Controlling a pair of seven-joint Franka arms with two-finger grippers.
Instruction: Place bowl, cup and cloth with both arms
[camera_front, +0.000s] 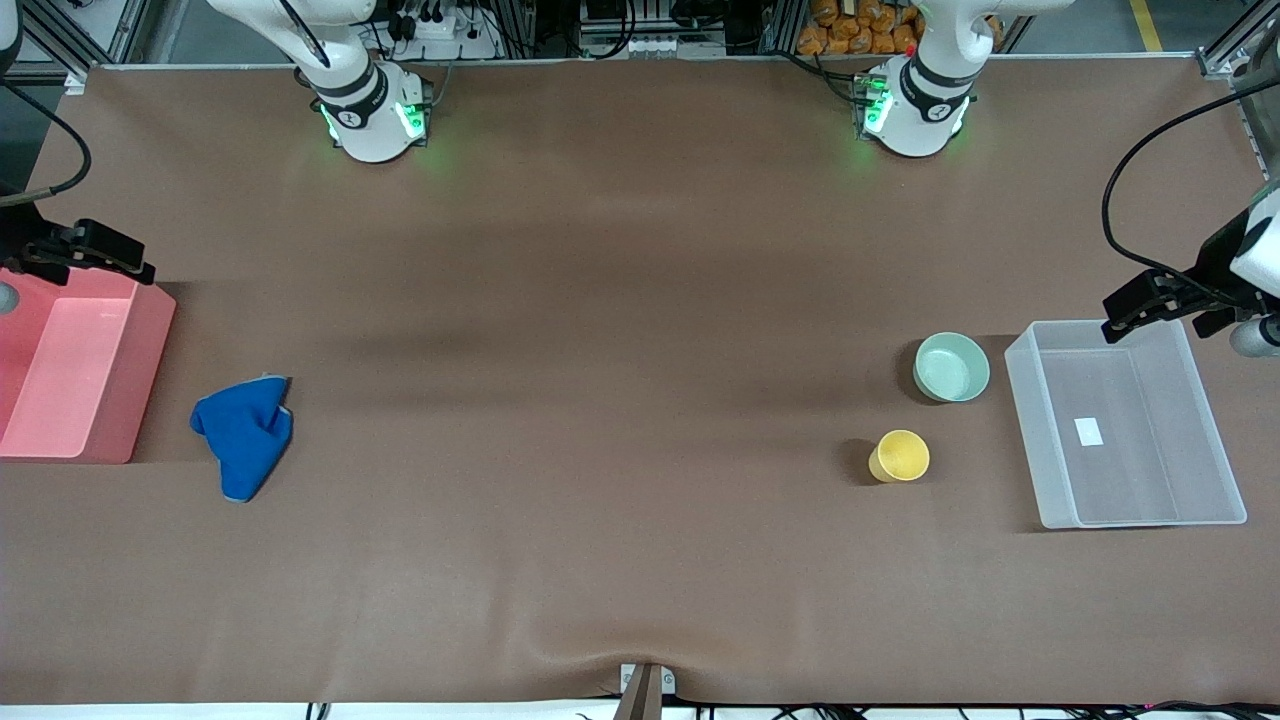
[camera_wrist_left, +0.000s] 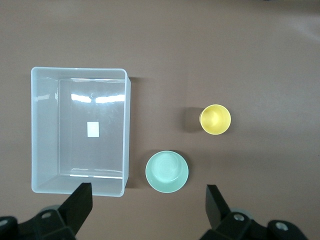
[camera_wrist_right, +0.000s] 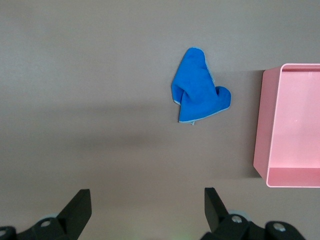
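The small round pale mint-green bowl (camera_front: 951, 367) sits upright on the brown table (camera_front: 600, 350) near the left arm's end, just beside the clear rectangular plastic bin (camera_front: 1216, 460) but not touching it; the small bright yellow cup (camera_front: 900, 456) stands nearer the front camera than the bowl, apart from it. The crumpled royal-blue fabric cloth (camera_front: 244, 433) lies toward the right arm's end, near the pink rectangular plastic bin (camera_front: 140, 375). Both bins look empty, so nothing is placed yet; the job looks to be at its start, in the approach step. The left gripper (camera_wrist_left: 149, 210) hovers high over the table by the clear bin's edge, jaws spread wide, holding nothing. The right gripper (camera_wrist_right: 145, 207) hangs by the pink bin, jaws equally wide and empty. Likely next: left gripper descends onto the bowl's rim, one finger inside the wall; right gripper drops on the cloth's raised fold and pinches.
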